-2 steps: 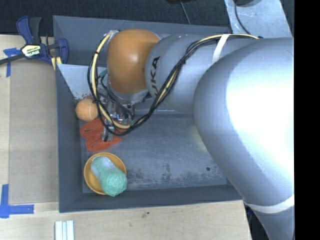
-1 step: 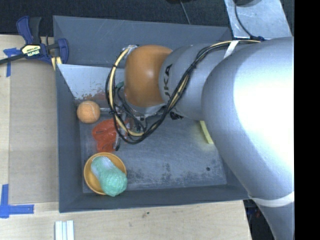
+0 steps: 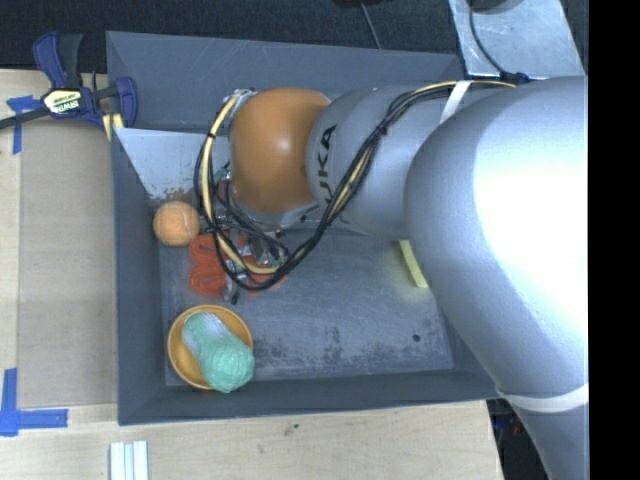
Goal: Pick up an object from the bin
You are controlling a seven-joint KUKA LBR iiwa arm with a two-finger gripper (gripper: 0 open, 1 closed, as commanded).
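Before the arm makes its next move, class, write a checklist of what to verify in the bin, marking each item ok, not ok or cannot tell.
1. Gripper is inside the bin, low over its left part: ok.
2. A thing lies at the gripper: ok, a crumpled red thing.
3. The red thing is gripped: cannot tell; the wrist's cables hide it.
4. Orange ball is out of the way: not ok; it lies close by, at the red thing's upper edge.
5. Yellow bowl with the green thing in it stands apart from the gripper: ok.
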